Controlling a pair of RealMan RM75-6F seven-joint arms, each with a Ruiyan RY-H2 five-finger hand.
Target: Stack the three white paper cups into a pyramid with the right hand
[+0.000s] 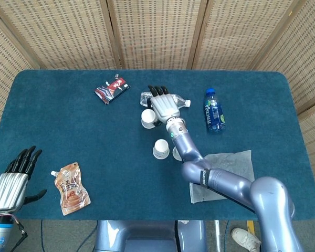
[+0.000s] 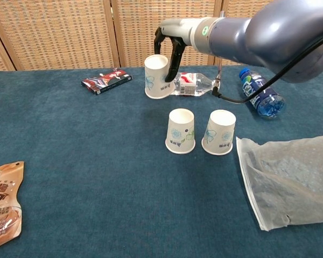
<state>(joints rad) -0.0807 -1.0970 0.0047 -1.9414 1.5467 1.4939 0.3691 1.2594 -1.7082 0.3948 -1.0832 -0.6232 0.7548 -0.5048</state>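
Observation:
Two white paper cups stand upside down side by side mid-table, the left one [image 2: 180,131] [image 1: 160,148] and the right one [image 2: 219,132], which the arm largely hides in the head view. The third cup [image 2: 157,77] [image 1: 147,118] is behind them to the left, upside down and tilted. My right hand [image 2: 172,45] [image 1: 164,105] grips it from the right, with fingers on both sides of its upper part. Whether its rim touches the cloth I cannot tell. My left hand [image 1: 13,178] is raised at the front left edge, fingers apart, holding nothing.
A clear bottle [image 2: 196,85] lies just behind the held cup. A blue bottle [image 2: 261,97] lies to the right, a red snack packet [image 2: 106,80] at the back left, an orange pouch [image 2: 2,204] at the front left, and a plastic bag [image 2: 290,183] at the front right.

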